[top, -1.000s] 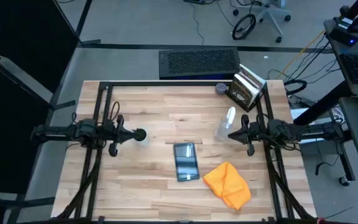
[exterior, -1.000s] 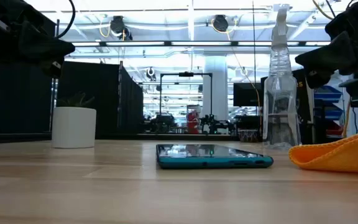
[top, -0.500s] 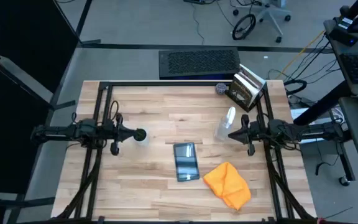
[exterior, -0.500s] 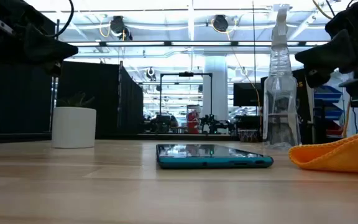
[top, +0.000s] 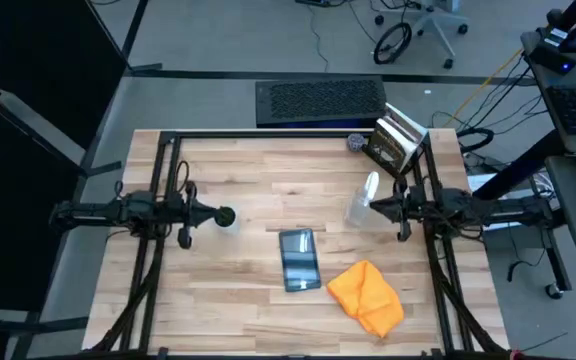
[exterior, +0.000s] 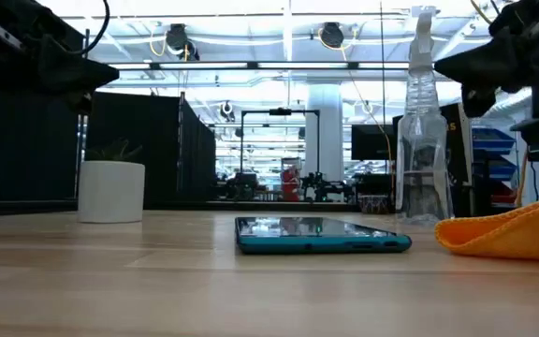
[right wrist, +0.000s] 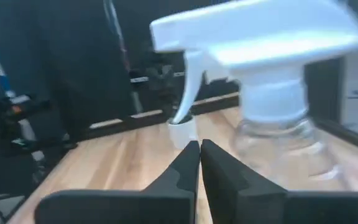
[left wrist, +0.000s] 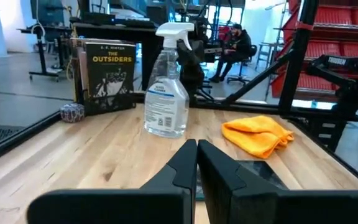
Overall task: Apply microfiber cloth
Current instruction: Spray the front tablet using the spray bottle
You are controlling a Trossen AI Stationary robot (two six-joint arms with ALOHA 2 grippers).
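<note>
Both tools, left point(left wrist: 196, 163) and right point(right wrist: 199, 163), hover closed.

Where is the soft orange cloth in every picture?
High view: the soft bright orange cloth lies near the front right, beside the dark-screened tablet.
Low view: at the right edge.
Left wrist view: right of centre.
Right wrist view: not in it.
Shared landmark: the clear spray bottle.
</note>
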